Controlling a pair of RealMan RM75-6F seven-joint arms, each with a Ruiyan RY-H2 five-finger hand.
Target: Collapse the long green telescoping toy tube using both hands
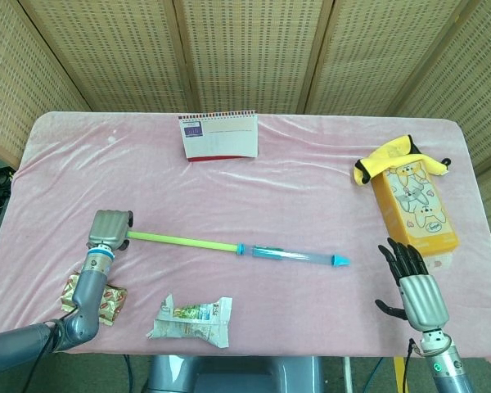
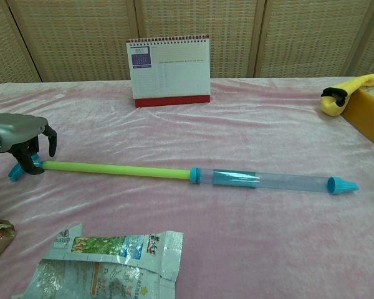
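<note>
Left hand (image 2: 22,134) curls over the tube's (image 2: 115,169) blue handle end, partly hiding it; grip unclear. Right hand (image 1: 413,286) spread, missing from chest view.

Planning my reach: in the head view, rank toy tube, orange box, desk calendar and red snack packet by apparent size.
1. toy tube, longest by far
2. orange box
3. desk calendar, close to the box, so unsure
4. red snack packet, partly hidden

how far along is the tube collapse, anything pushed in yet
Nothing is pushed in: the green tube lies fully extended on the table. In hand: the left hand is over the blue handle end, fingers curled around it; a firm grip is unclear. Left: the right hand hovers open, apart from the cone tip, then both push inward.
</note>
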